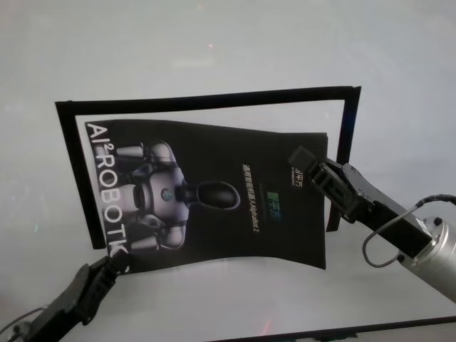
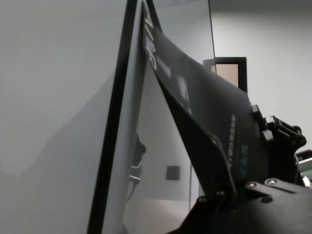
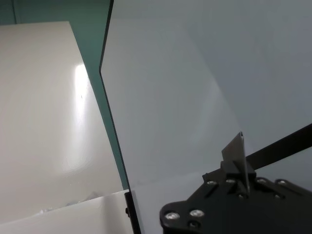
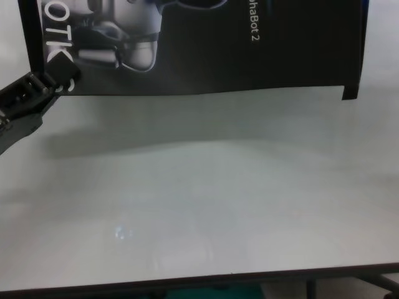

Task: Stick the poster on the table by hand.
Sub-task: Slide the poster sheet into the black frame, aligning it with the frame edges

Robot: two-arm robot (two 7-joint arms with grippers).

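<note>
The poster point(image 1: 214, 199) is a glossy black sheet with a white-grey robot figure and big white letters. It hangs a little above the white table point(image 1: 214, 43) and casts a shadow in the chest view point(image 4: 206, 50). My left gripper point(image 1: 112, 265) is shut on its near left corner, also seen in the chest view point(image 4: 47, 84). My right gripper point(image 1: 308, 162) is shut on its far right corner. The sheet sags between them. In the left wrist view the poster point(image 2: 204, 112) rises steeply from my fingers. In the right wrist view only a thin sliver of the poster point(image 3: 238, 148) shows.
Narrow black tape strips lie on the table around the poster: one along the far side point(image 1: 206, 100), one on the left point(image 1: 75, 171), one on the right point(image 1: 344, 142). The table's dark front edge point(image 4: 249, 277) runs close below.
</note>
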